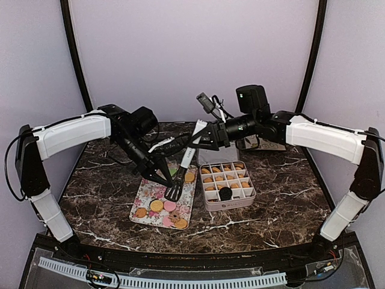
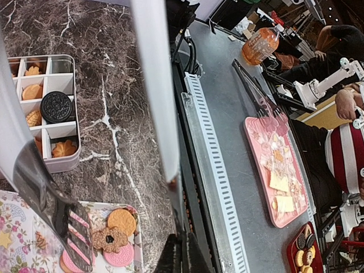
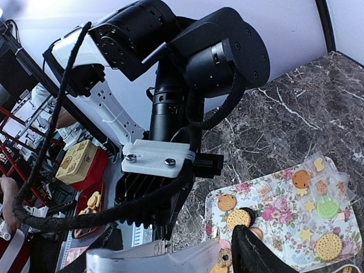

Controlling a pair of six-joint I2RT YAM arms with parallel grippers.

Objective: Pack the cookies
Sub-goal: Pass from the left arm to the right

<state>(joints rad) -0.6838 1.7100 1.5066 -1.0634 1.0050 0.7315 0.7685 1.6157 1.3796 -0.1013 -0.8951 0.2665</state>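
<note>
**Hidden or unclear.** The tongs (image 1: 187, 158) cover part of the tray (image 1: 146, 191) beneath their head. In the left wrist view the tray and the box (image 2: 63, 164) are cut off at the frame edge, and one blurred tong arm crosses the middle of the picture. In the right wrist view it cannot be told how wide the right gripper (image 1: 203, 139) stands.

**Cookies** (image 1: 156, 206). One group lies flat, faces up, at the near end of the tray. They are round or flower-shaped, so they have no long axis. A second group fills the middle and far cells of the box, which sits just right of the tray. Whether these lie flat or lean cannot be told. A dark cookie (image 1: 225, 194) lies flat in a nearer cell.

**Left gripper** (image 1: 163, 178). It is closed tight on the tongs, above the tray's far half. The tongs run near to far, with the head low over the tray and the handle end beside the right gripper
</note>
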